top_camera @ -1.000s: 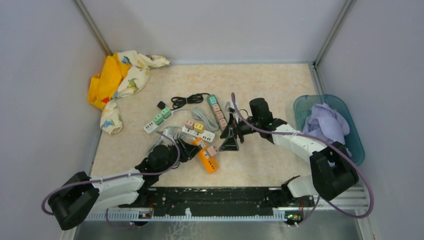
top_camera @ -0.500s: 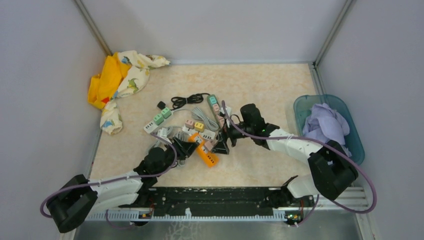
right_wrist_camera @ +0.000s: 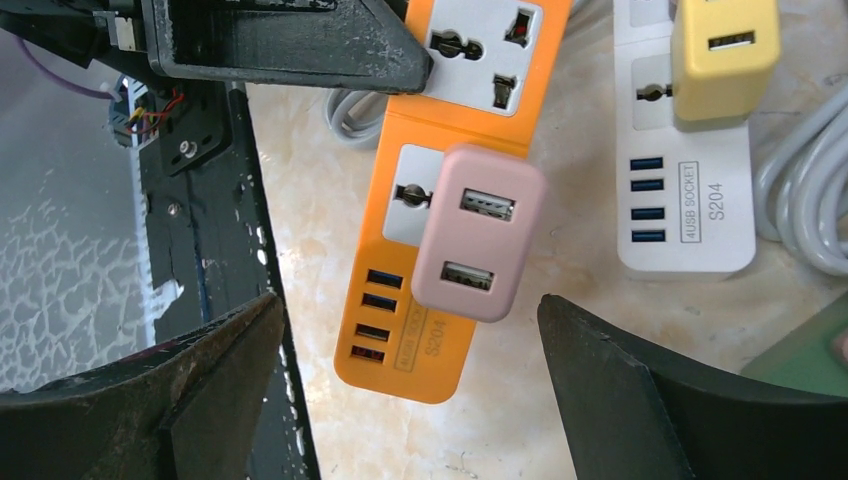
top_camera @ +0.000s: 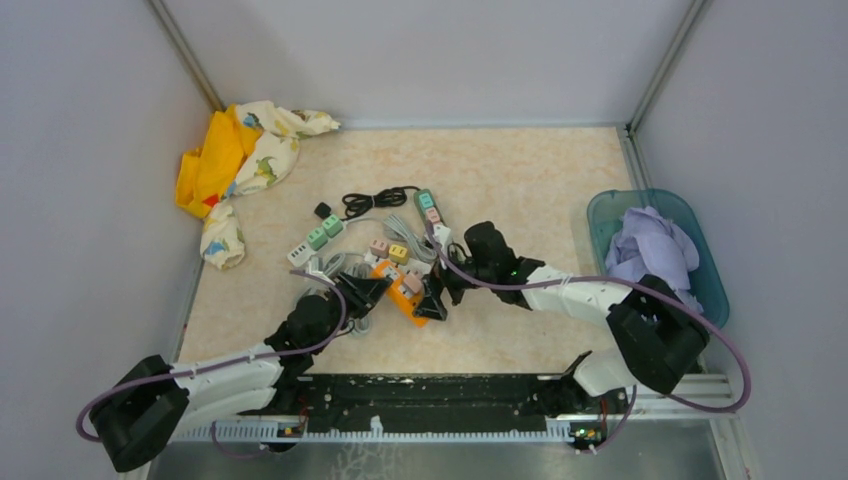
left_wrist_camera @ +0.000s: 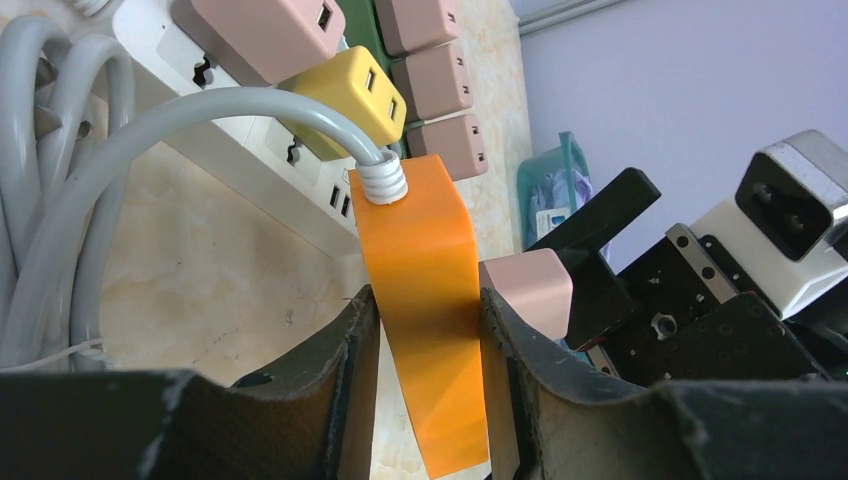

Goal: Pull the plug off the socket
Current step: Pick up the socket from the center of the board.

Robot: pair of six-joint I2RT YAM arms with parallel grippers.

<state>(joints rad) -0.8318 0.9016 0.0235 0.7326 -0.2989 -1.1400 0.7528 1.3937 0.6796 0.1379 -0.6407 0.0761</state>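
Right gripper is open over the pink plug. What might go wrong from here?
1. The open right gripper straddles the pink plug and the wider orange strip; closing low may clamp both.
2. The left gripper pinches the strip by its broad faces, but a hard pull may twist it free.
3. The white strip lies close beside and may get nudged.

Probably a robotics lab cell: plain grey panels (top_camera: 430,55) enclose the desk (top_camera: 530,170) on three sides, aluminium posts (top_camera: 187,52) rise at its far corners, and a mounting rail (top_camera: 440,390) lines its near edge.
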